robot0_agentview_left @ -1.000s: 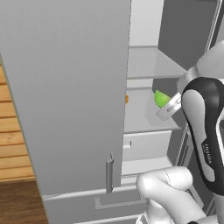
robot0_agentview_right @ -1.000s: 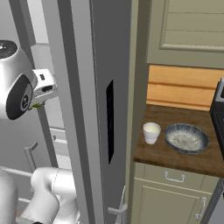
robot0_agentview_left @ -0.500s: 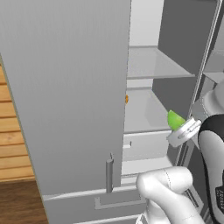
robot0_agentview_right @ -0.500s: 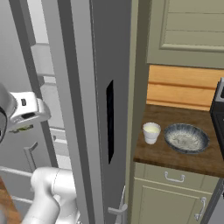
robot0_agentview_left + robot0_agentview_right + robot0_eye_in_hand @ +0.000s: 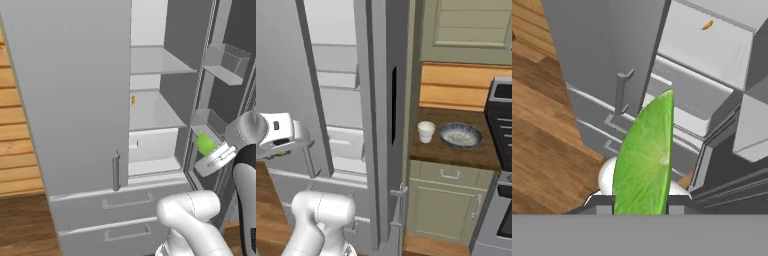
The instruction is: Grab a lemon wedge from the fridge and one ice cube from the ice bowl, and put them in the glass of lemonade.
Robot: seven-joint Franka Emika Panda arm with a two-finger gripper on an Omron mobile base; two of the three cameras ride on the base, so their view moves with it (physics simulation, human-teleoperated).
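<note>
My gripper (image 5: 641, 202) is shut on the lemon wedge (image 5: 644, 160), a bright yellow-green slice that stands upright between the fingers. In the left base view the lemon wedge (image 5: 204, 143) sticks up from the gripper (image 5: 209, 151) outside the fridge (image 5: 75, 100), beside the open right door's shelves. My gripper (image 5: 278, 150) hangs low at the left in the right base view. The glass of lemonade (image 5: 426, 132) and the ice bowl (image 5: 461, 135) stand side by side on the wooden counter to the right of the fridge (image 5: 381, 100).
The fridge's left door is closed, with two drawers (image 5: 120, 202) below. A small orange item (image 5: 132, 100) lies on a shelf inside. The open door (image 5: 381, 150) stands between the arm and the counter. Olive-green cabinets (image 5: 451, 200) and a stove (image 5: 501, 120) are at the right.
The hand has drawn back out of the fridge and sunk lower, with the wedge still in it. The whole picture has shifted a little, so the camera moved too.
</note>
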